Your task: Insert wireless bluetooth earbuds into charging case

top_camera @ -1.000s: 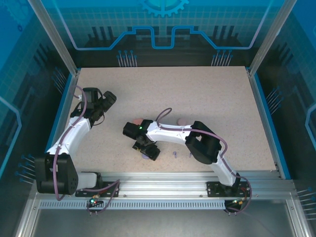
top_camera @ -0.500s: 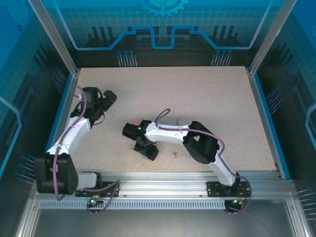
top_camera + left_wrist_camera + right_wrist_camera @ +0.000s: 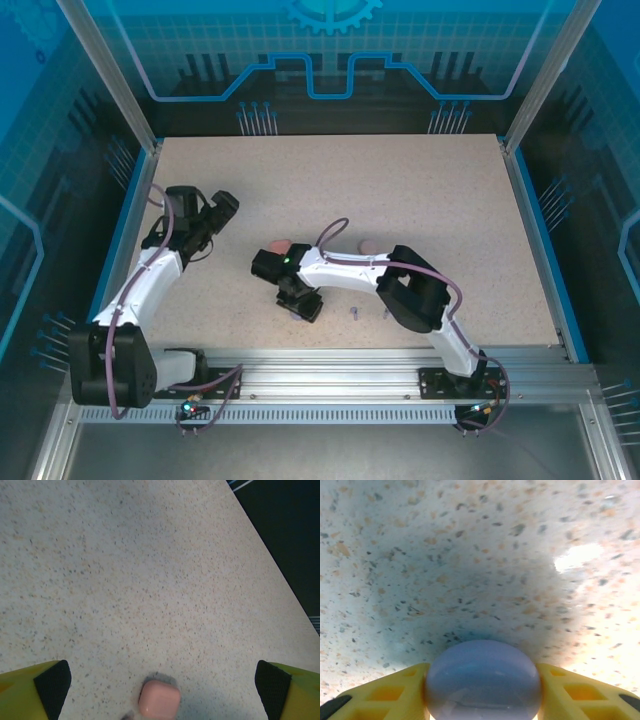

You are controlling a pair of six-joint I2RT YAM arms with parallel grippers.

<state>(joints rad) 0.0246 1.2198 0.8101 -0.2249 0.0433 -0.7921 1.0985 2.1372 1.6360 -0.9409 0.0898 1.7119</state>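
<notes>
A speckled beige table (image 3: pixel 420 190) inside a blue-walled enclosure (image 3: pixel 200 50).

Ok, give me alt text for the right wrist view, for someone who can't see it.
A rounded pale purple case sits between the right gripper's two yellow fingers, which touch both its sides. Beyond it lies the speckled table, shadowed near the case.

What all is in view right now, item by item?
Table: one, speckled beige, under everything.
Purple case: one, lavender, between the right fingers.
Pink case: one, pale pink, on the table by the left gripper.
Other pinkish shape: one, just behind the right arm; too small to identify.
Earbuds: two tiny, one purple, one unclear, near the right arm.
Left gripper: one, yellow fingers, wide open.
Right gripper: one, yellow fingers, closed against the purple case.
</notes>
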